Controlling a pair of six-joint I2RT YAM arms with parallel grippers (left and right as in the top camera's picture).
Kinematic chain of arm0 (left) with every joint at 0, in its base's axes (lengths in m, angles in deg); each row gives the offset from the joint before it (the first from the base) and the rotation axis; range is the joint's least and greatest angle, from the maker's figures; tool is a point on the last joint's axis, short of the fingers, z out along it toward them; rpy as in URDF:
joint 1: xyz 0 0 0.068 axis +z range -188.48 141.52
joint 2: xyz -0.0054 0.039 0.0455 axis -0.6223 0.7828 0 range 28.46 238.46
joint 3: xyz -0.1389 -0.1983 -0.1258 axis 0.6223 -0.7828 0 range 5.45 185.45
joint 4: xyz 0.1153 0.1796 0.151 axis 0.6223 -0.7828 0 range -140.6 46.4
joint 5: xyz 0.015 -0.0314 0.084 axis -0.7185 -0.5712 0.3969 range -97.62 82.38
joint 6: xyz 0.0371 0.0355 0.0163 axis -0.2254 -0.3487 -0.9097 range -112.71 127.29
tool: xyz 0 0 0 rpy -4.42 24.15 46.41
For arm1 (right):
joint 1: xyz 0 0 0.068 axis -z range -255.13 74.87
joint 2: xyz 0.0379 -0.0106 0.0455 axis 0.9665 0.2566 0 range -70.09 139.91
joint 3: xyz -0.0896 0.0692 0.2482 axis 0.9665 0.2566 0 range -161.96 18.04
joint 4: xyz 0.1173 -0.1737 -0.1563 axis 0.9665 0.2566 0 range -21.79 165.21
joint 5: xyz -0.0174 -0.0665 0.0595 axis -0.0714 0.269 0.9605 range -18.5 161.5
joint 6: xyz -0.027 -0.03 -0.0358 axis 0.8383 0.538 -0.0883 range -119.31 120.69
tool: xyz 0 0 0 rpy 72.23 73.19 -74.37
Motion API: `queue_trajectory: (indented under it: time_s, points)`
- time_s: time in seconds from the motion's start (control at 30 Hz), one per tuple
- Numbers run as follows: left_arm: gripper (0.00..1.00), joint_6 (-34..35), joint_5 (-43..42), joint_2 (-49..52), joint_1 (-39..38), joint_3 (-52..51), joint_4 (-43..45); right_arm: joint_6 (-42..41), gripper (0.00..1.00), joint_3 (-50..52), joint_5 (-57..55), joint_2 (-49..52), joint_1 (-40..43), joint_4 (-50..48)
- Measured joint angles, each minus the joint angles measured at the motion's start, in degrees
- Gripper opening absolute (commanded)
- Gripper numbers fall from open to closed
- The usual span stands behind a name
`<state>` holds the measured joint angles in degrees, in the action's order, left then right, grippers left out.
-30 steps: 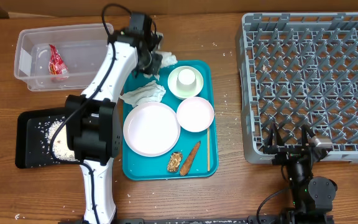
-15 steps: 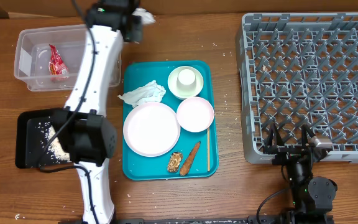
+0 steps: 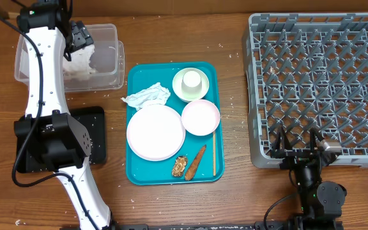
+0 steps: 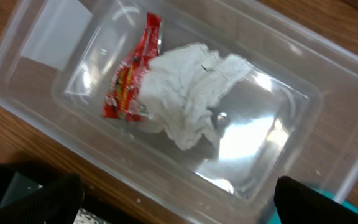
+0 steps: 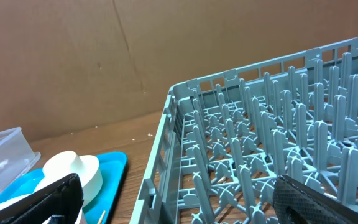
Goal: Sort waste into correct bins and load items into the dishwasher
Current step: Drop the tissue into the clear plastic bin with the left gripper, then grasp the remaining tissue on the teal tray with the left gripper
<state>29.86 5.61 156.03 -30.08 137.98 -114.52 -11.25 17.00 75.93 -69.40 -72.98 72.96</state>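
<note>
White crumpled tissue (image 4: 188,93) lies inside the clear plastic bin (image 4: 260,149), draped partly over the red wrapper (image 4: 124,84). Your left hand (image 4: 176,183) hangs above the bin, fingers spread wide, nothing between them. Lift straight up. If you swing away low, a finger could clip the bin's wall and drag it across the desk (image 3: 171,32). A second tissue (image 3: 147,96) sits on the teal tray (image 3: 139,169) just beside the bin. Your right hand (image 3: 297,144), well apart from the bin, is spread too.
</note>
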Motion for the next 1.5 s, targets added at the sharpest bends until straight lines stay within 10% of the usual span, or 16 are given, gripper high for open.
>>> queue_trajectory:
  time_s: [0.37,0.7,1.3,1.5]
  points:
    - [0.66,-14.12,-19.80,0.00,-5.97,0.00,-6.25,-0.02,1.00,0.00,0.00,-0.02,0.00,0.00]
    - [0.65,-23.50,-18.53,-0.07,-18.53,-5.09,-7.15,-0.02,1.00,0.00,0.00,-0.02,0.00,0.02]
    - [0.62,-26.03,-16.83,-0.04,-19.19,-30.27,8.79,-0.02,1.00,0.00,-0.02,0.00,0.00,-0.02]
    - [0.04,-26.49,-16.35,-0.04,-19.19,-33.11,11.91,-0.02,1.00,0.00,0.00,0.00,0.00,0.02]
